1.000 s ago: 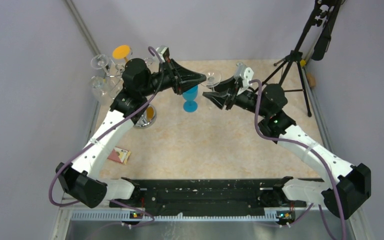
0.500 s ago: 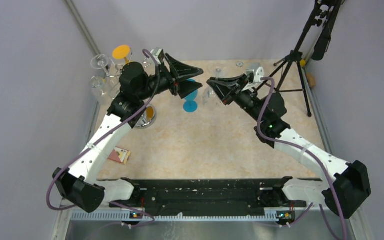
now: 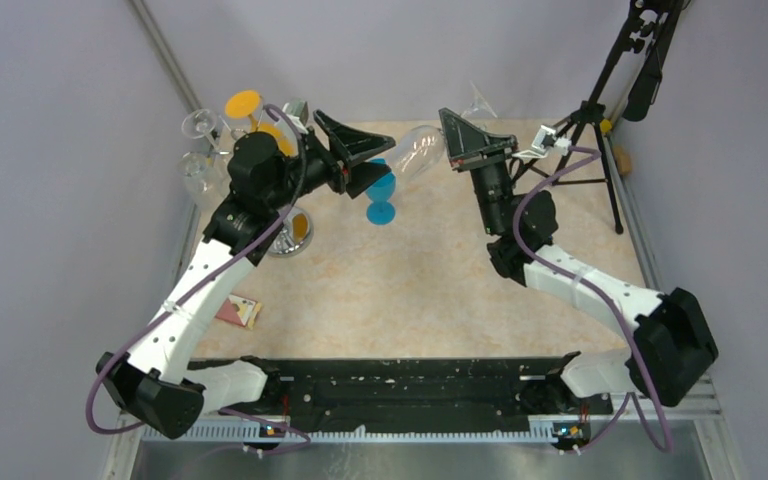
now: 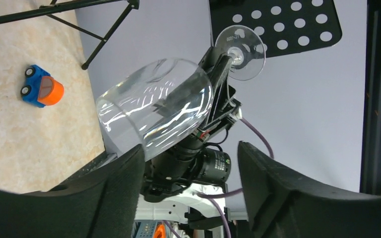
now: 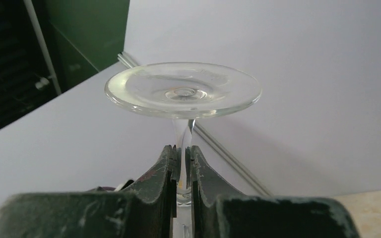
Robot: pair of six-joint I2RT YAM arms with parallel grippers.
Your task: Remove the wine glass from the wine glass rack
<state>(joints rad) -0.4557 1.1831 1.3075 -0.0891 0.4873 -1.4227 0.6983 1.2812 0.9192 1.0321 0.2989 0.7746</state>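
Note:
A clear wine glass (image 3: 415,150) hangs tilted in the air above the table's back middle, its foot (image 5: 183,91) uppermost. My right gripper (image 3: 457,132) is shut on its stem (image 5: 183,136), just under the foot. In the left wrist view the bowl (image 4: 154,109) lies close ahead of my left gripper (image 4: 191,163), which is open with nothing between its fingers. That gripper (image 3: 388,157) sits just left of the bowl. The wine glass rack (image 3: 288,238) stands at the back left, with clear glasses (image 3: 198,125) and an orange one (image 3: 245,103) on its arms.
A blue wine glass (image 3: 380,195) stands on the table under my left gripper. A black tripod (image 3: 585,130) stands at the back right, with a small toy car (image 4: 40,89) near its legs. A card (image 3: 238,310) lies front left.
My left gripper opened, let go of the clear glass and drew back left. My right gripper shut on the stem and swung the glass up toward the back.

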